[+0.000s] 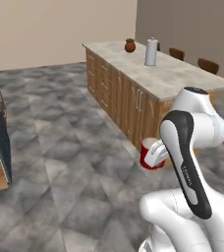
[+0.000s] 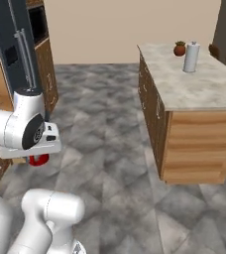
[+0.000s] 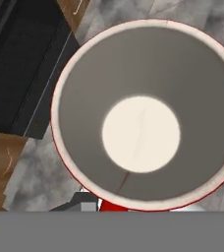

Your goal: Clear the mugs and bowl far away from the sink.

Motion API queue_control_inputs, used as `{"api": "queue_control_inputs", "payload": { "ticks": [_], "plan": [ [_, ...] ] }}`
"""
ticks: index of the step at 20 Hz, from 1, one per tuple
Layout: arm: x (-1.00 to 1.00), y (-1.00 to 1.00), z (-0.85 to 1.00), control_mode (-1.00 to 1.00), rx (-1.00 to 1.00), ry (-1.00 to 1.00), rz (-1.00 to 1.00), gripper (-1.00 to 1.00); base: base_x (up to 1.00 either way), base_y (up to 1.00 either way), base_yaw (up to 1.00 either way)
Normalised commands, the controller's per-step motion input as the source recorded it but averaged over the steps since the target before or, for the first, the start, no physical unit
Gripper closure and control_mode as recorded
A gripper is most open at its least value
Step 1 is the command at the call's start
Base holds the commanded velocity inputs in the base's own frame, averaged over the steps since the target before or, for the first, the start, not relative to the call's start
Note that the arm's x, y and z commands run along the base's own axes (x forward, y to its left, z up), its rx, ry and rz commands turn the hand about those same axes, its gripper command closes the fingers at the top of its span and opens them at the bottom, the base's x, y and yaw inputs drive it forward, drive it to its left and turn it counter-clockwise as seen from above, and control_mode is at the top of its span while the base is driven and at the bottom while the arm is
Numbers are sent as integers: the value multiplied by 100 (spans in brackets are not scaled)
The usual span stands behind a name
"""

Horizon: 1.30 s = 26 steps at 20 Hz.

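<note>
A glossy red mug [image 1: 150,155] with a pale inside hangs in the air above the grey floor, beside the near end of the island. My gripper [image 1: 156,149] is shut on its handle. The hand view looks straight down into the mug [image 3: 141,113], whose round rim and white bottom take up most of the picture. From the right base view, a bit of the red mug [image 2: 38,159] peeks out under my white hand. The bowl and the sink are out of view.
A wooden island with a pale stone top [image 1: 168,78] stands to the right, carrying a tall white canister [image 1: 151,52] and a small potted plant [image 1: 129,46]. Brown chairs [image 1: 208,65] sit behind it. Dark appliances and wooden cabinets [image 2: 23,54] line the left. Open grey floor lies between.
</note>
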Motion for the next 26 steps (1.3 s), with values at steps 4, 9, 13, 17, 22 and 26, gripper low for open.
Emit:
{"api": "queue_control_inputs", "payload": {
  "ticks": [4,9,13,17,22,26],
  "plan": [
    [0,0,0,100,0,0,0,100,100,-100,0],
    [0,0,0,100,0,0,0,100,100,-100,1],
    [0,0,0,100,0,0,0,100,100,-100,0],
    [0,0,0,100,0,0,0,100,100,-100,0],
    [0,0,0,100,0,0,0,100,100,-99,0],
    [0,0,0,100,0,0,0,100,100,-59,-7]
  ]
}}
